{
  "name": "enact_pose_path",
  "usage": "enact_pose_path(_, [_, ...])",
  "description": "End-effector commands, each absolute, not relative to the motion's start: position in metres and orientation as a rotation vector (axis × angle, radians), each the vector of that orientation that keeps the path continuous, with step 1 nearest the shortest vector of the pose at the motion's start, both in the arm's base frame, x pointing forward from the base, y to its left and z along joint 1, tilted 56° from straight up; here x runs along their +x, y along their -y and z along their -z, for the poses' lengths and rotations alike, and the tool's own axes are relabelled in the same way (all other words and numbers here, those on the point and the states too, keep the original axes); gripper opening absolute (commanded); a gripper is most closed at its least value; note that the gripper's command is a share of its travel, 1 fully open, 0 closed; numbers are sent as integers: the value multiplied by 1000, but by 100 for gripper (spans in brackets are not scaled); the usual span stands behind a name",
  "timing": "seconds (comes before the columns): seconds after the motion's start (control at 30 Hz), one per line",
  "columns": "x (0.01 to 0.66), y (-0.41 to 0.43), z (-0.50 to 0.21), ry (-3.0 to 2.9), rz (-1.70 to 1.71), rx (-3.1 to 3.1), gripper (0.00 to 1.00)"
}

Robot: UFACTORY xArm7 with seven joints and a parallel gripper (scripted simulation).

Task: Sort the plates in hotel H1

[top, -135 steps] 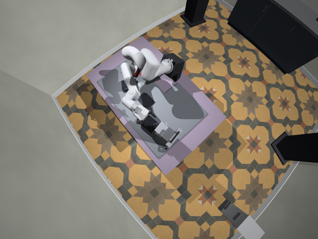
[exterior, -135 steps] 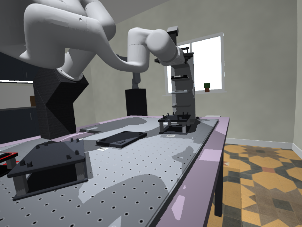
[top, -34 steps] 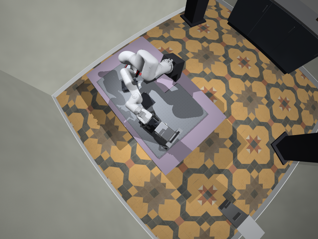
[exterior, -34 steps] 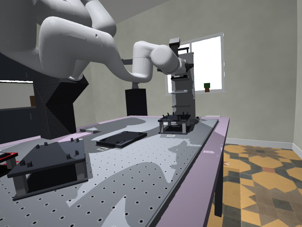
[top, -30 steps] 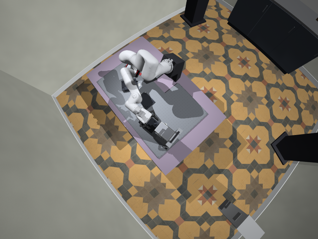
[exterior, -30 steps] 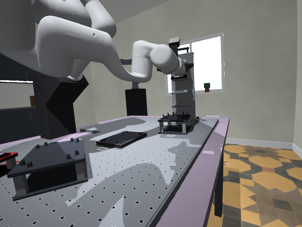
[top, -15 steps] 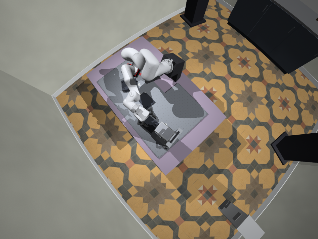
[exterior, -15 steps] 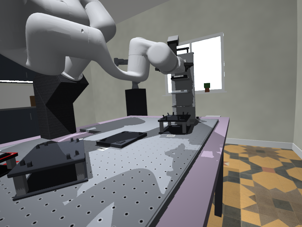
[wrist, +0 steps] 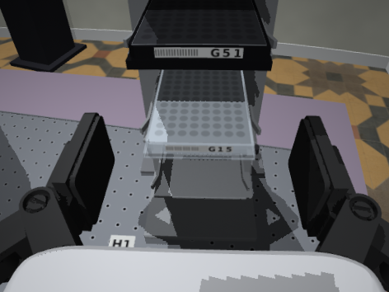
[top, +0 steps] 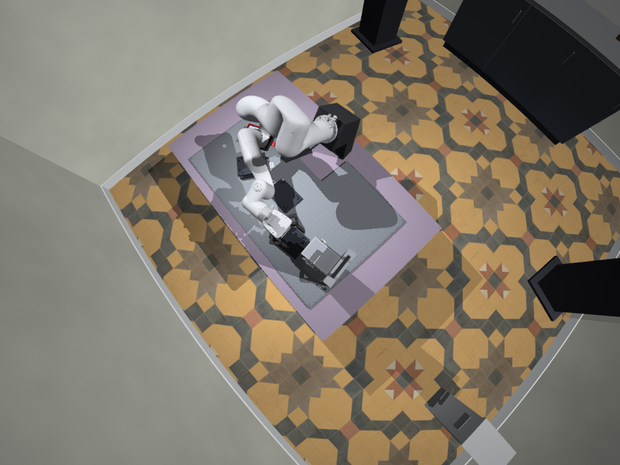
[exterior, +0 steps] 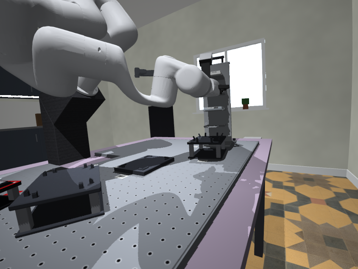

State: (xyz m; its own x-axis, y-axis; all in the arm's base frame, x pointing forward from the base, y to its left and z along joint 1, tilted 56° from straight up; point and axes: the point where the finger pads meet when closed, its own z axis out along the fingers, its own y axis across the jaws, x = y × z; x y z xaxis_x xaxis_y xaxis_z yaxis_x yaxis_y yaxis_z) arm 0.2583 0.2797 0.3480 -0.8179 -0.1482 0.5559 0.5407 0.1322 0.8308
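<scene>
The plate hotel H1 [exterior: 217, 101] stands at the far end of the table. In the wrist view a black plate labelled G51 [wrist: 200, 25] sits on the shelf marked 3, label end facing me. A clear plate labelled G15 [wrist: 200, 122] sits on a shelf below it, label also to the front; I cannot read its slot number. My gripper [wrist: 200, 138] is open and empty, a short way in front of the hotel, facing both plates. It also shows in the exterior view [exterior: 222, 86]. The top shelf is out of the wrist view.
A raised black nest [exterior: 206, 141] stands right in front of the hotel's foot. A flat black nest [exterior: 144, 164] lies mid-table and another raised nest [exterior: 57, 185] is nearer. A red-edged piece [exterior: 8, 186] shows at the left. The H1 deck label [wrist: 122, 242] lies below my fingers.
</scene>
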Motion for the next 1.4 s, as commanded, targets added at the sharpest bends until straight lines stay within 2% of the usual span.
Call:
enact_pose_path(0.0, [263,-281,-345,1899,1738,-372,100])
enact_pose_path(0.43, [290,-286,-327,1899,1738,-372,100])
enact_pose_path(1.37, [284,-315,-326,1899,1738,-371,100])
